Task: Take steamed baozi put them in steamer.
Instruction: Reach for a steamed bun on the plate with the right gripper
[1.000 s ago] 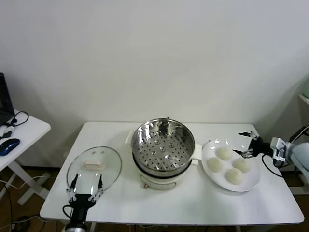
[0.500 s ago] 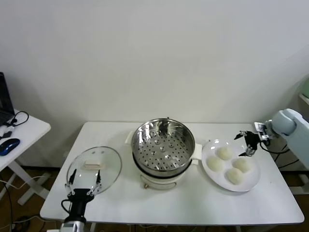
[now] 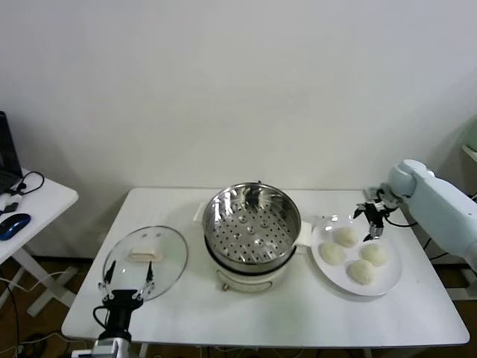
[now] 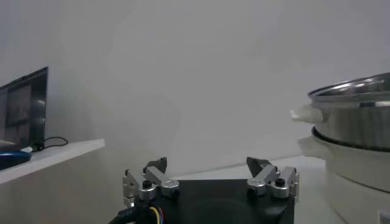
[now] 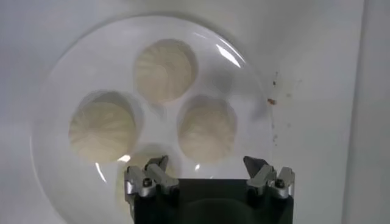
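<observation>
The shiny steel steamer (image 3: 252,227) stands empty on its cream pot base at the table's middle; its side also shows in the left wrist view (image 4: 356,103). Four white baozi lie on a white plate (image 3: 339,282) to its right: (image 3: 346,236), (image 3: 330,253), (image 3: 375,253), (image 3: 363,272). My right gripper (image 3: 371,216) hovers open above the plate's far edge. In the right wrist view it (image 5: 206,165) is open and empty above the baozi (image 5: 207,128), (image 5: 165,70), (image 5: 102,131); the fourth is partly hidden behind it. My left gripper (image 3: 127,283) is open and empty at the front left (image 4: 207,165).
A flat glass lid (image 3: 145,261) lies on the table at the left, just behind my left gripper. A side table with a blue mouse (image 3: 15,224) stands farther left. The white wall is close behind the table.
My right arm has swung in from the right, and its gripper now hovers over the plate's far edge pointing down. My left gripper has shifted slightly to the left.
</observation>
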Tool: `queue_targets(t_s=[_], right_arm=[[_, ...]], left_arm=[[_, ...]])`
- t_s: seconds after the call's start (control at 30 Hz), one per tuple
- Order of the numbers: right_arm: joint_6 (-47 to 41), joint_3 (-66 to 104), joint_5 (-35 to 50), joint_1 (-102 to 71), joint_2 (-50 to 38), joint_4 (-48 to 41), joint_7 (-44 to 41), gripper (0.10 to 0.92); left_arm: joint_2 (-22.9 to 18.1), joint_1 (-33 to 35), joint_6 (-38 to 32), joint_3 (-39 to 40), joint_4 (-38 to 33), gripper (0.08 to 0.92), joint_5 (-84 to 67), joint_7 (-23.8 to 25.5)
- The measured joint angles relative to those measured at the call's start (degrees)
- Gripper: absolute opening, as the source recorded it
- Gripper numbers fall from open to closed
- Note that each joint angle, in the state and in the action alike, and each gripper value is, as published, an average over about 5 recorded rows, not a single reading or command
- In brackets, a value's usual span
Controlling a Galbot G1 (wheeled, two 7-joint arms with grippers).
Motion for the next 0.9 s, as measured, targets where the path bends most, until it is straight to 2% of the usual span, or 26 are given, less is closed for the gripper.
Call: queue_targets(t_s=[0.9], right_arm=[[1.99, 7.93, -7.42, -3.81, 5.6, -6.53, 1.62, 0.802]], left_arm=[[-0.47, -0.01, 0.59, -0.42, 0.13, 0.823, 0.22, -0.58]])
